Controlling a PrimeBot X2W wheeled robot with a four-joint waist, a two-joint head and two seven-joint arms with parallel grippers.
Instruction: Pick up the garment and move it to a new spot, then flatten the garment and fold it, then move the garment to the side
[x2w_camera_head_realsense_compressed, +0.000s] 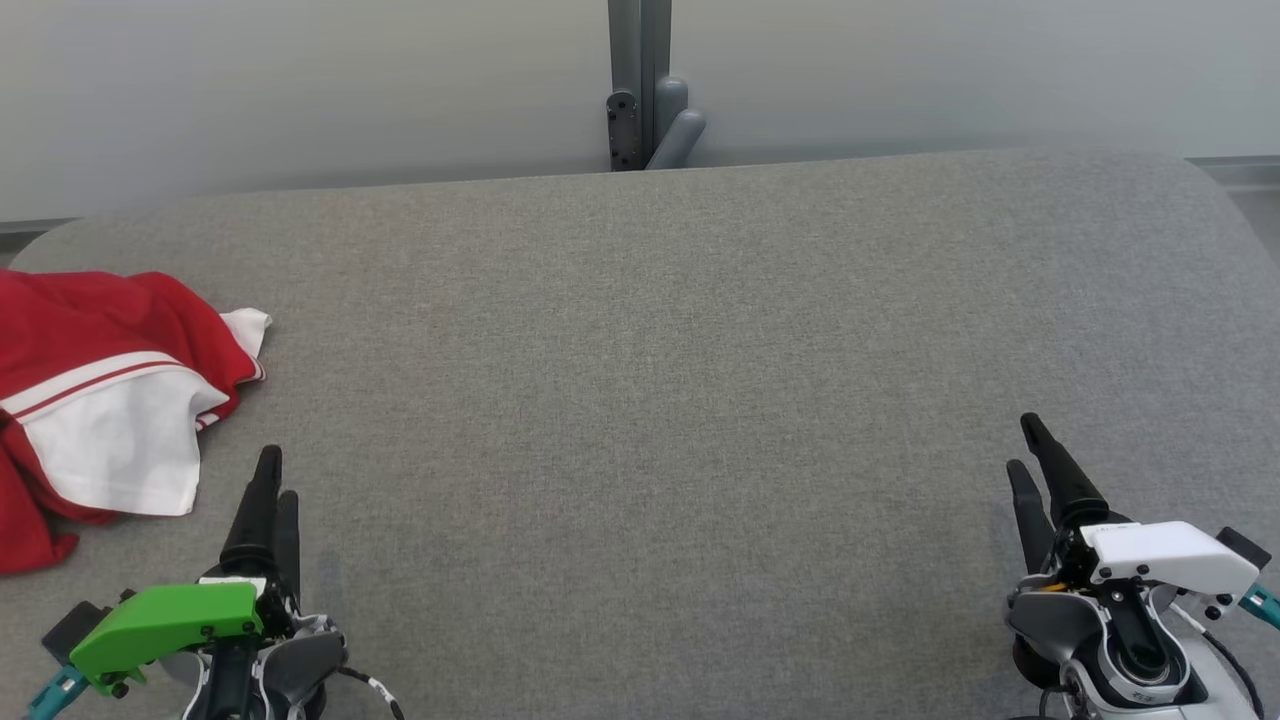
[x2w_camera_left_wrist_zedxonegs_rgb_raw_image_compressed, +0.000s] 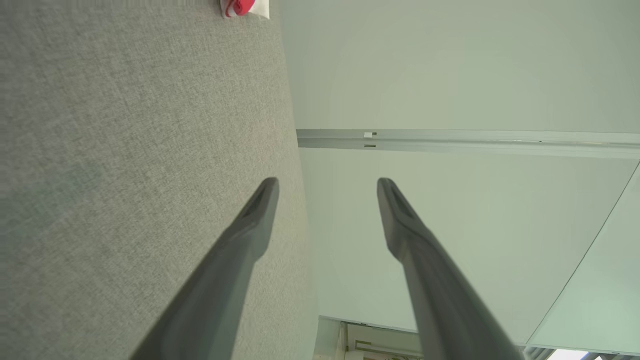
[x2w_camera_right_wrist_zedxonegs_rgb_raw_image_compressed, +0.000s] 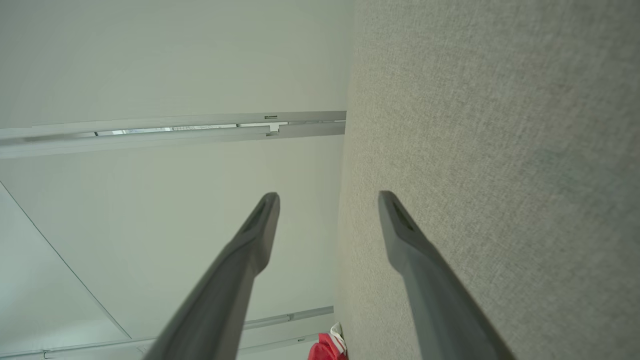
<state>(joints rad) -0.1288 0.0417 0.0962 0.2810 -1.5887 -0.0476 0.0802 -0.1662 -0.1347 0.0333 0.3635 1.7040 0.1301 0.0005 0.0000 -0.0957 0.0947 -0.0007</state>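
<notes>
While the left tool (x2w_camera_head_realsense_compressed: 278, 475) hangs over the grey table (x2w_camera_head_realsense_compressed: 650, 400) with its two fingers spread and empty, the crumpled red-and-white garment (x2w_camera_head_realsense_compressed: 100, 330) lies just ahead and to its left. A white corner points rightward, but the long axis is unclear. The right tool (x2w_camera_head_realsense_compressed: 1023, 443), likewise spread and empty, is well apart from the garment.

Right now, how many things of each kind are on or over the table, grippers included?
garment: 1, red and white
grippers: 2, left gripper and right gripper, jaws open
total: 3
</notes>
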